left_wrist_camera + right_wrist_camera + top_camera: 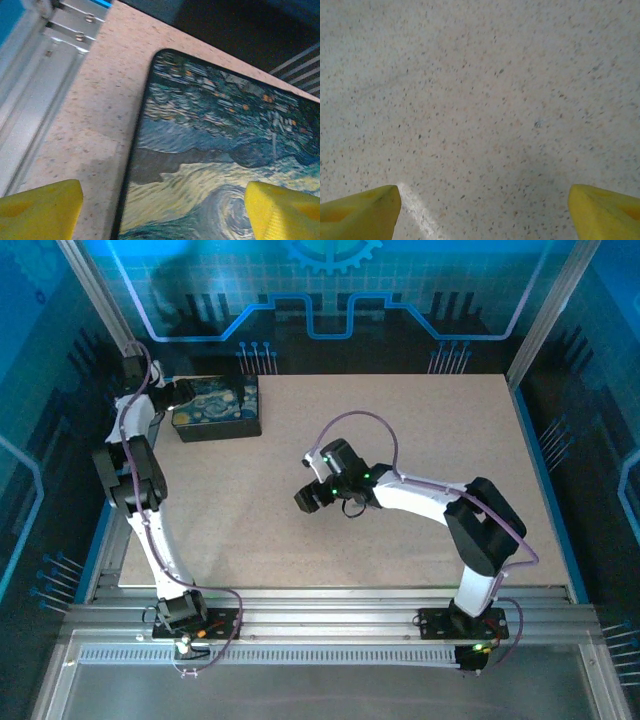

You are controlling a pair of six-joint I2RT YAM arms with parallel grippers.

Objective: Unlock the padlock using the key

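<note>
Padlock: cannot be placed from these views, nor the key. At a guess, both shut inside the box [218,407] at the far left of the desk [420,440]: black sides, swirl-painted lid [215,130], lid down.

Step in hand: getting at the parts, well short of any unlocking. Left hand [161,212] over the left end of the lid, fingers [42,210] spread wide, one out past the edge above bare desk, the other above the painted swirl. Holding nothing. Cannot tell whether touching the lid. Right hand [310,498] out over mid-desk, well apart from the box, aimed down at bare speckled surface, likewise spread wide and empty.

Next move, as a judgement: open the box. Lower the left hand to straddle the lid's edge, pinch and lift, or steady the box and bring the right across. Only then look for padlock and key. Calls for care: tiny parts, and a thin key lying flat probably hard to pinch.

Relative to the hands: unknown. If inside the box, just under the left, well apart from the right.
</note>
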